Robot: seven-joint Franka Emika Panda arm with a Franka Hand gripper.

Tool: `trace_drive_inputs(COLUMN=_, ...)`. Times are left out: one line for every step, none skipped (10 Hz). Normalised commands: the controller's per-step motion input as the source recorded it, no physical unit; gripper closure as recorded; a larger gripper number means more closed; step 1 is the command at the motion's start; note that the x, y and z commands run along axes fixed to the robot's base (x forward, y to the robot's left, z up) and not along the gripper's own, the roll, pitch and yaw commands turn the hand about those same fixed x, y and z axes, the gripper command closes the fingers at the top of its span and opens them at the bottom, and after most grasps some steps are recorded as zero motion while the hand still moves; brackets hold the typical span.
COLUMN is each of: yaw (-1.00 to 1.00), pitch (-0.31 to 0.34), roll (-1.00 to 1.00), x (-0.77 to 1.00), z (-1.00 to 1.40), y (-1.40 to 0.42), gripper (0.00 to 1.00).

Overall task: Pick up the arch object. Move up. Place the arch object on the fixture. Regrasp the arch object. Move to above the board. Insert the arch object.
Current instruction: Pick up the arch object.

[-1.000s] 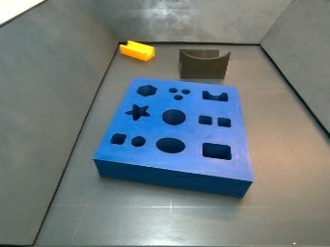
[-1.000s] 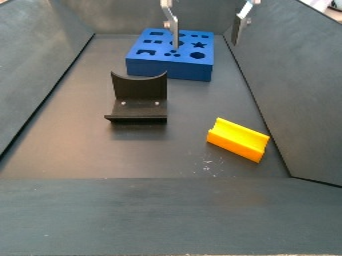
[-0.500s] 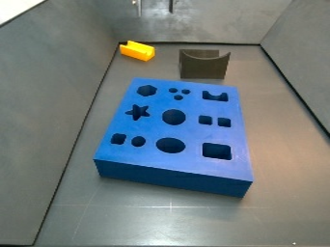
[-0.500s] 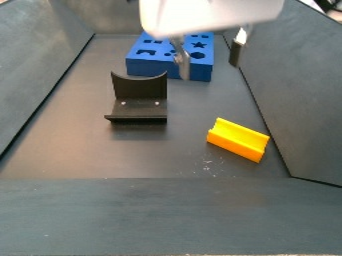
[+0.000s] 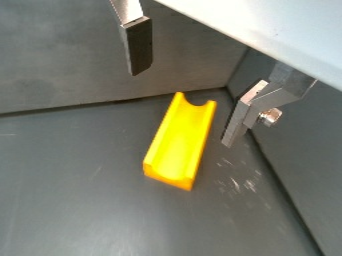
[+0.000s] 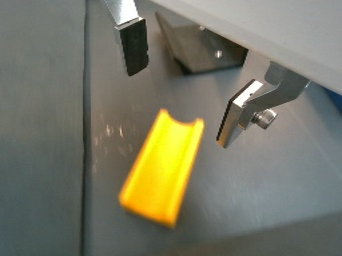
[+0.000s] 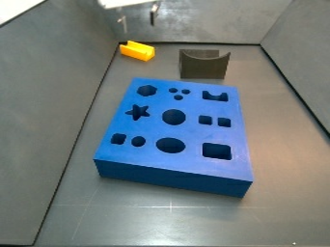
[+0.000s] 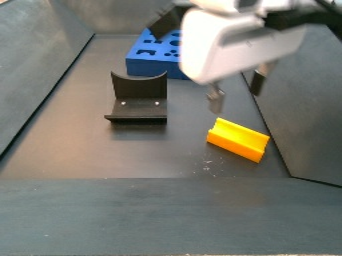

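Gripper (image 5: 187,95) hangs wide open, empty, above the bright yellow-orange plastic arch object (image 5: 181,140) lying flat on the floor; dark grey U-topped fixture (image 8: 138,99) stands at its 9 o'clock; thick blue board (image 7: 177,129) with shaped cutouts holds nothing.

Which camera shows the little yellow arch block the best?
A wrist view shows the arch object best: sharp, large, its notch clear, lying on the floor below the open gripper. In the other wrist picture it is blurred. Both side views show it smaller, and one shows it far off.
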Motion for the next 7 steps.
trace_drive_inputs(yaw=0.46, pitch=-0.219, roll=-0.03, x=-0.21, z=-0.64, y=0.11, gripper=0.0)
trace_drive_inputs(yaw=0.52, pitch=-0.103, roll=-0.12, x=0.0, z=-0.55, y=0.22, gripper=0.0)
trace_drive_inputs(yaw=0.47, pitch=-0.043, roll=-0.17, x=0.03, z=-0.55, y=0.29, gripper=0.0)
trace_drive_inputs(yaw=0.32, pitch=0.0, roll=-0.17, x=0.0, z=-0.59, y=0.37, gripper=0.0)
trace_drive_inputs(yaw=0.26, pitch=0.124, roll=-0.19, x=0.17, z=-0.59, y=0.47, gripper=0.0)
trace_drive_inputs(yaw=0.22, pitch=0.071, roll=-0.16, x=0.04, z=-0.73, y=0.36, gripper=0.0)
trace_drive_inputs(yaw=0.21, pitch=0.044, roll=-0.13, x=0.0, z=-0.82, y=0.27, gripper=0.0)
